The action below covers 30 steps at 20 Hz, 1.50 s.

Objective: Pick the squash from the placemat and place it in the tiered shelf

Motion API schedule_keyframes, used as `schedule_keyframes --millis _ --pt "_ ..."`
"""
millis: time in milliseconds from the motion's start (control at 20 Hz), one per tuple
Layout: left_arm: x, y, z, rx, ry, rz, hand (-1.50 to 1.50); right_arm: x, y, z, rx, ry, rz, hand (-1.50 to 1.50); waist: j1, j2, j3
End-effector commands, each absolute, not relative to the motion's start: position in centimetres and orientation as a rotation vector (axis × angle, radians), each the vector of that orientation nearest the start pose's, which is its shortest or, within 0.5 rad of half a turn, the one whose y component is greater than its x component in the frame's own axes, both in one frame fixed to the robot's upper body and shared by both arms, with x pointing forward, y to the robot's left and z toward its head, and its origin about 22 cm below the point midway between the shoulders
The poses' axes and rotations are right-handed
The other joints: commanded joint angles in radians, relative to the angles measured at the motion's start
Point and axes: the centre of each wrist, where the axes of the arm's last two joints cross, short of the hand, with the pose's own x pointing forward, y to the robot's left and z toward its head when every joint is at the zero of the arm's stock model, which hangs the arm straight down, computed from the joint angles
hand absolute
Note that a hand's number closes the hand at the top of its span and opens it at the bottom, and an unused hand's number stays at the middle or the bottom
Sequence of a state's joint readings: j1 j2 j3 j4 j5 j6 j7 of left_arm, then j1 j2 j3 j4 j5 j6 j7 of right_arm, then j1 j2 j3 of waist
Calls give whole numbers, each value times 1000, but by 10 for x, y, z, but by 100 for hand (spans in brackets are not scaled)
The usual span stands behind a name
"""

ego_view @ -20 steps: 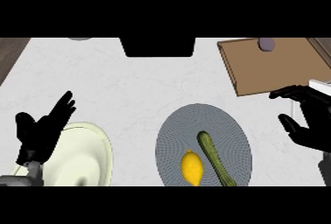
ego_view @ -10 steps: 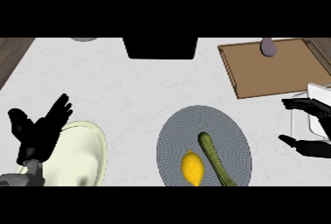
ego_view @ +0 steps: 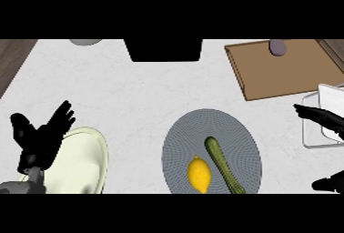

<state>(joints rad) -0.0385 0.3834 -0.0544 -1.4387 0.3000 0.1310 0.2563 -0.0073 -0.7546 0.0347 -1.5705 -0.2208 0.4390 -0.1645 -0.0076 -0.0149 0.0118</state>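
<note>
At the counter's (ego_view: 134, 95) lower left corner, the robot's left hand (ego_view: 39, 139) stands with fingers straight and spread, pointing up and to the right, holding nothing; its grey forearm (ego_view: 19, 186) enters from the bottom edge. The hand overlaps the left rim of a pale green plate (ego_view: 84, 159), which lies near the counter's front edge. A grey rounded object (ego_view: 86, 42) shows only in part at the back edge, and beside it a black block (ego_view: 163, 49) sits at the middle of the back edge. Right of centre, near the front edge, a round grey placemat (ego_view: 184, 136) carries the squash (ego_view: 224, 166), long and green, lying at a slant from upper left to lower right, with a yellow lemon (ego_view: 199, 174) just beside it on the left. Toward the back right corner lies a brown wooden board (ego_view: 289, 73) with a raised rim, and a small purple-grey object (ego_view: 278, 46) rests near its far edge. At the right edge, the right hand (ego_view: 324, 117) reaches in with fingers extended and pointing left, the thumb (ego_view: 329, 184) well apart below them, open and holding nothing. Behind the fingers stands a white wire frame (ego_view: 310, 132), cut off by the right edge. The squash is well apart from both hands.
</note>
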Motion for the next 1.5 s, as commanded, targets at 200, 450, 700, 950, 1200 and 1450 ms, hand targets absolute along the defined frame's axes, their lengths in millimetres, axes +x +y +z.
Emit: schedule_keyframes --millis 200,450,700,950,1200,1450 --pt "245 296 -19 95 -1091 62 0 234 -335 145 -97 -1362 942 -150 -9 12 -15" --pt "229 295 -28 86 -1112 39 0 226 -284 145 -217 -1330 867 -150 13 13 -15" --pt "241 306 -34 105 -1114 65 0 224 -253 154 -346 -1237 925 -150 7 17 -15" --pt "255 291 -25 86 -1110 27 0 218 -210 127 -347 -1144 997 -150 9 17 -13" --pt "241 294 -20 102 -1124 45 0 222 -205 107 -373 -1079 1045 -150 14 15 -12" --pt "237 283 -27 94 -1117 21 0 214 -189 114 -450 -1041 1044 -150 7 14 -12"
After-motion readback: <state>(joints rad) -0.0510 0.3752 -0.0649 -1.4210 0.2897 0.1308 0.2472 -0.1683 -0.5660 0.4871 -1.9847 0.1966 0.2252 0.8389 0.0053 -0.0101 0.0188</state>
